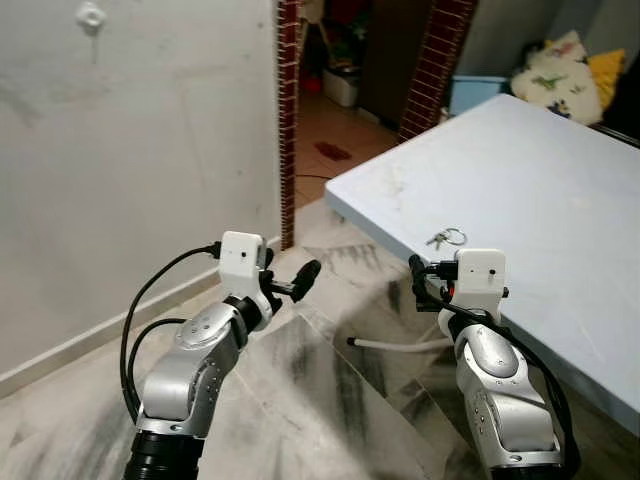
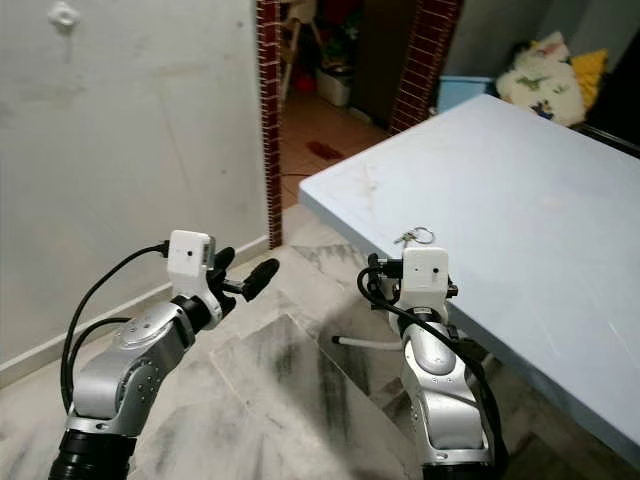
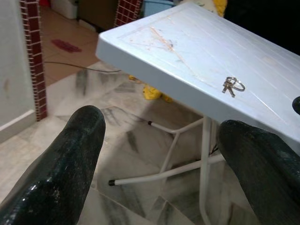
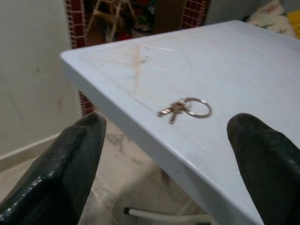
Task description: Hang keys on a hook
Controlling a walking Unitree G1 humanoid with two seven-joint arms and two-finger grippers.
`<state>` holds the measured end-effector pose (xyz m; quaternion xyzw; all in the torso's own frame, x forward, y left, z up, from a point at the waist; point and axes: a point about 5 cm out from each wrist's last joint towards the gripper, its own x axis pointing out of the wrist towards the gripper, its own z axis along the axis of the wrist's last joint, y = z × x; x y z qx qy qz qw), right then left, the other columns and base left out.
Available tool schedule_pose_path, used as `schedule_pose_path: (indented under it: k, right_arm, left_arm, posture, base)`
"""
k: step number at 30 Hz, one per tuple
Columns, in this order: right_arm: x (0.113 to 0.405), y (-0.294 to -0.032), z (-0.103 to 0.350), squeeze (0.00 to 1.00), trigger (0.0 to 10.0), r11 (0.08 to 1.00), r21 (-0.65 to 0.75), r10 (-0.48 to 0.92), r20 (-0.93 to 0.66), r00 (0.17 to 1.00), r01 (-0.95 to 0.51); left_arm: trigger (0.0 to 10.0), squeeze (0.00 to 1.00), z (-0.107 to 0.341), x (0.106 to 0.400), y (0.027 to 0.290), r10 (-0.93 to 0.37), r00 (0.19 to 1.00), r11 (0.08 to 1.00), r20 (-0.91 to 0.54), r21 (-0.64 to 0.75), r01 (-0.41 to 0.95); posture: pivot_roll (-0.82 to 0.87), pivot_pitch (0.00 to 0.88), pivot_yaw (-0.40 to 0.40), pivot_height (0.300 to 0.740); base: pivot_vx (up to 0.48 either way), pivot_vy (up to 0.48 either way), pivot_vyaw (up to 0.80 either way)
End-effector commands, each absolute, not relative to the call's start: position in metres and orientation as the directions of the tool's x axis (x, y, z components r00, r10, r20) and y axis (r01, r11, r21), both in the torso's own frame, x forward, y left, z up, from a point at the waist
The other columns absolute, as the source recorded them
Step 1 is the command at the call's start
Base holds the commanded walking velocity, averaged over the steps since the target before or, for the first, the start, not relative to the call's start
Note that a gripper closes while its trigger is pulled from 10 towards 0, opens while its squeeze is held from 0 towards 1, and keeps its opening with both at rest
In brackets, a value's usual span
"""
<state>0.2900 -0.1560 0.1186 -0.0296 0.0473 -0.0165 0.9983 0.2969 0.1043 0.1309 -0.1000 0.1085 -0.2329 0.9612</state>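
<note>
A small bunch of keys (image 1: 446, 238) on a metal ring is seen lying flat on the pale blue counter (image 1: 540, 170), close to its near edge and a little way in from the corner. The right pincer (image 4: 171, 154) is held level with that edge, just short of it, its two black fingers spread wide apart and grasping nothing; in the right wrist view the keys lie between the two fingertips (image 4: 70, 159), further off and untouched. The left pincer (image 1: 296, 281) is raised over the marble floor (image 1: 330, 400), well apart from the counter, and is likewise released, with a wide gap between its fingers (image 3: 70, 154).

From the head views, a white hook (image 1: 91, 16) is seen high on the plain wall (image 1: 150, 150) on the robot's left, beside a brick-edged doorway (image 1: 289, 110). The left wrist view looks under the counter, where white tubular legs (image 3: 197, 154) are shown crossing above the floor, and the keys are seen again near the counter's edge. Cushions (image 1: 560, 75) are piled beyond the far end of the counter.
</note>
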Motion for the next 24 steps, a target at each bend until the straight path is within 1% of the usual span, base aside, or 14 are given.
schedule_pose_path:
  k: [1,4,6,18,24]
  right_arm:
    - [0.2914,-0.1569,0.1229,0.00,10.0,0.998,-0.062,-0.035,-0.083,0.996,0.030]
    - [0.2908,-0.1567,0.1224,0.00,10.0,0.998,-0.062,-0.032,-0.085,0.996,0.027]
    - [0.2904,-0.1565,0.1220,0.00,10.0,0.998,-0.062,-0.030,-0.087,0.996,0.025]
    - [0.2907,-0.1561,0.1207,0.00,10.0,0.998,-0.064,-0.030,-0.093,0.995,0.024]
    - [0.2905,-0.1567,0.1195,0.00,10.0,0.998,-0.066,-0.030,-0.096,0.995,0.024]
  left_arm:
    - [10.0,0.00,0.1317,0.2978,0.1047,-0.470,0.868,0.872,-0.161,-0.236,0.429]
    - [10.0,0.00,0.1320,0.2977,0.1042,-0.470,0.869,0.871,-0.155,-0.238,0.429]
    - [10.0,0.00,0.1318,0.2978,0.1040,-0.470,0.869,0.871,-0.155,-0.243,0.427]
    - [10.0,0.00,0.1317,0.2995,0.1055,-0.460,0.875,0.873,-0.149,-0.257,0.415]
    - [10.0,0.00,0.1337,0.3006,0.1063,-0.455,0.880,0.872,-0.132,-0.268,0.411]
  posture:
    - [0.08,0.000,-0.068,0.740]
    - [0.08,0.000,-0.067,0.740]
    - [0.08,0.000,-0.067,0.740]
    - [0.08,0.000,-0.063,0.740]
    - [0.08,0.000,-0.061,0.740]
  base:
    - [0.000,0.000,0.00]
    - [0.000,-0.180,0.00]
    - [0.251,-0.366,0.00]
    - [0.000,-0.419,0.00]
    - [0.000,0.000,0.00]
